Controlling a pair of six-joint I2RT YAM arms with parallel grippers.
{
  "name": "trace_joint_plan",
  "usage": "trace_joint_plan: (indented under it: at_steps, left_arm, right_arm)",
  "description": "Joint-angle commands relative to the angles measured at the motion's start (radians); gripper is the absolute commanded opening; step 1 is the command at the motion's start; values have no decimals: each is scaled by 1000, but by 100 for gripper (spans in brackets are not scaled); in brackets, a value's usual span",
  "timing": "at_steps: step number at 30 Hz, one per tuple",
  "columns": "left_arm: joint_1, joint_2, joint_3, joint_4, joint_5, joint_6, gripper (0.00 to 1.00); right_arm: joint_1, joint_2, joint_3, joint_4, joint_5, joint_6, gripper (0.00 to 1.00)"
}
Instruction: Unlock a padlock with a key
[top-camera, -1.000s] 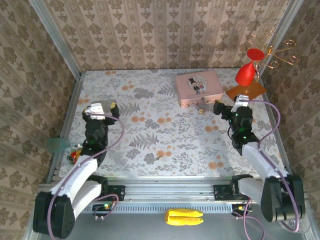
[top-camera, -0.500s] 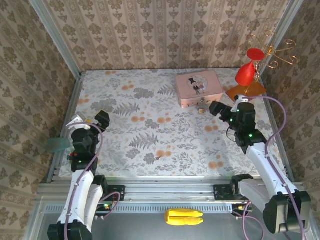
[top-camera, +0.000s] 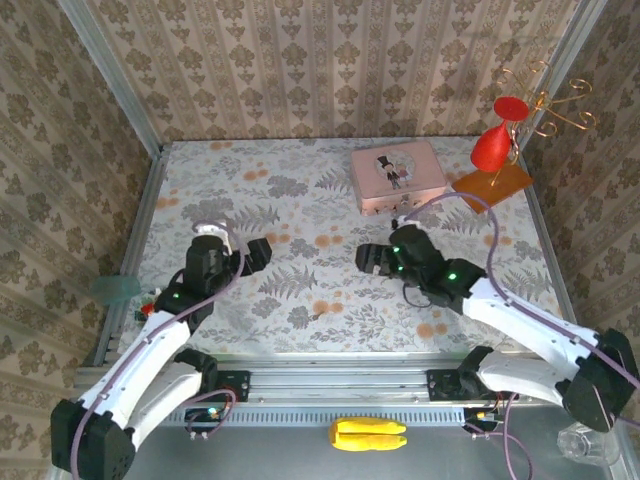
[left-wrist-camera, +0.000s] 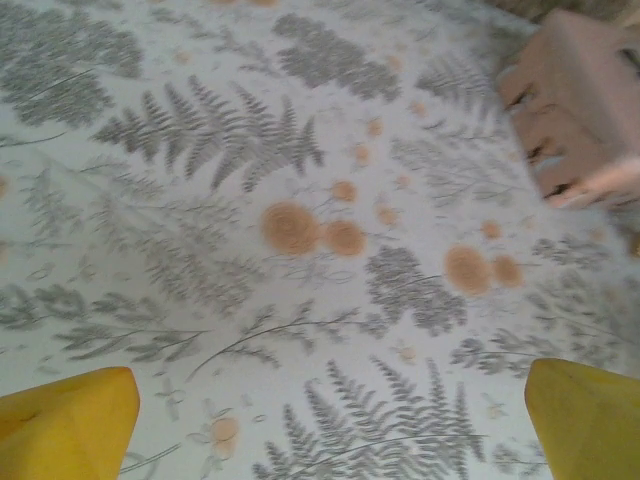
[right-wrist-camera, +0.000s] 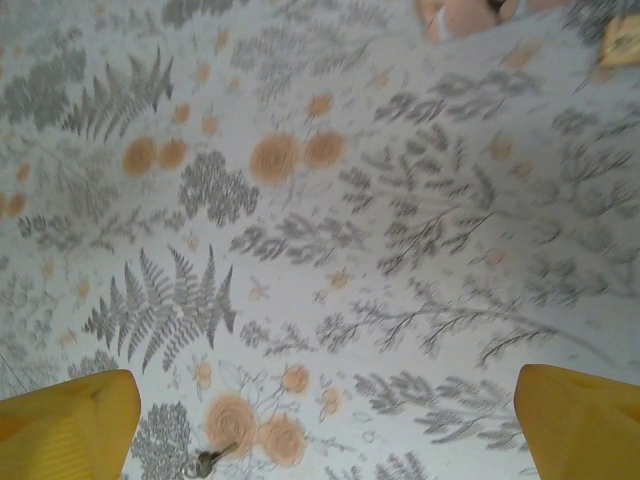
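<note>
Key (right-wrist-camera: 212, 461) lies flat between the right tool's (right-wrist-camera: 325, 425) wide-apart fingertips, nearer one.

From the top, the light is bright and even, and the bench (top-camera: 300, 215) looks pale with no glare. Shadows are soft and small, like the thin one under the pink tin (top-camera: 398, 178) at 1 o'clock. That view is sharp, but the walls (top-camera: 330, 70) lean out at the edges. Both wrist views are pale and blurry. In the left one the tin at 2 o'clock is smeared. In the right one the key (right-wrist-camera: 205, 462) at 7 o'clock is fuzzy.
</note>
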Motion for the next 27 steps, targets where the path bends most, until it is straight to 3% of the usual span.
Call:
trace_joint_plan:
  at_steps: [1, 4, 7, 9, 16, 27]
  left_arm:
    - [29, -30, -44, -44, -66, -31, 100]
    - [82, -63, -78, -10, 64, -32, 100]
    - [118, -15, -36, -52, 121, 18, 100]
    - [110, 31, -2, -94, 90, 44, 100]
    - [101, 8, -37, -103, 19, 57, 100]
    - [-5, -35, -19, -153, -124, 76, 100]
  right_arm:
    - [75, 74, 73, -69, 109, 120, 96]
    - [130, 157, 119, -103, 111, 197, 90]
    - [226, 279, 225, -267, 200, 292, 89]
    - [259, 356, 268, -284, 173, 339, 85]
    - [281, 564, 328, -191, -46, 436, 59]
    - [298, 733, 484, -336, -115, 502, 47]
